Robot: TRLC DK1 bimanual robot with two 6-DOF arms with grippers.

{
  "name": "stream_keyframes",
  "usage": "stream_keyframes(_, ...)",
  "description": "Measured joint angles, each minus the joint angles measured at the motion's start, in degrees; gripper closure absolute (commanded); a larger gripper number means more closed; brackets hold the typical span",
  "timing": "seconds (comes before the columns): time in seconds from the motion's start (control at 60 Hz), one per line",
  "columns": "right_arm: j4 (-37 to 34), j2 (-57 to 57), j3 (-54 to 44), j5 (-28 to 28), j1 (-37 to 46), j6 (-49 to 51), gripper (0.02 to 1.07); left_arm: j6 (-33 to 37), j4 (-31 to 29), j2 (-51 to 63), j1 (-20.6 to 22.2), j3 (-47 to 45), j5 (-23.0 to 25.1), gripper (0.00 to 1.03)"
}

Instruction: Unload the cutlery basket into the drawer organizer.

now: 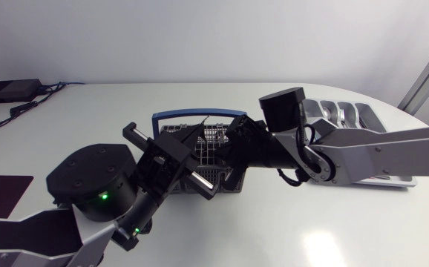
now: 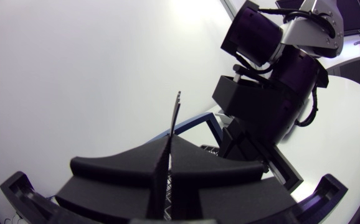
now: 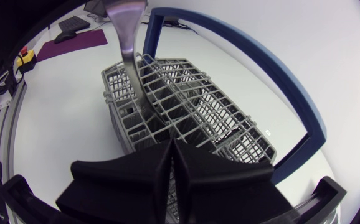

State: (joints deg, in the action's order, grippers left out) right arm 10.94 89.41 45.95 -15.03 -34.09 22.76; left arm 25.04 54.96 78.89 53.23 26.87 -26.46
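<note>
White table (image 1: pixel 274 230) | left gripper (image 2: pixel 169 152) clamped on thin utensil (image 2: pixel 175 115) by cutlery basket (image 3: pixel 186 106) | right gripper (image 3: pixel 170 152) pinched shut, looks empty | next, I reckon: haul it over to drawer organizer (image 1: pixel 369 113)

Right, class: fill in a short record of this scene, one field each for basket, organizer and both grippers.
basket: grey wire, blue handle; a silver utensil stands in it
organizer: silver tray, right of the basket
left gripper: fingers shut on a thin utensil
right gripper: above the basket, fingers shut, holding nothing
</note>
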Motion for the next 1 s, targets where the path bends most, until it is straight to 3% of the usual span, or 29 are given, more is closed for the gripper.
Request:
stream_keyframes(0.833, 0.9, 3.1, 1.7, 0.0, 0.0, 0.0, 0.99, 7.0, -0.4, -8.1, 2.2, 1.8, -0.7, 0.97)
stream_keyframes(1.0, -1.4, -1.9, 0.3, 0.6, 0.0, 0.0, 0.62, 7.6, -5.6, -10.8, 2.5, 4.4, -1.1, 0.97)
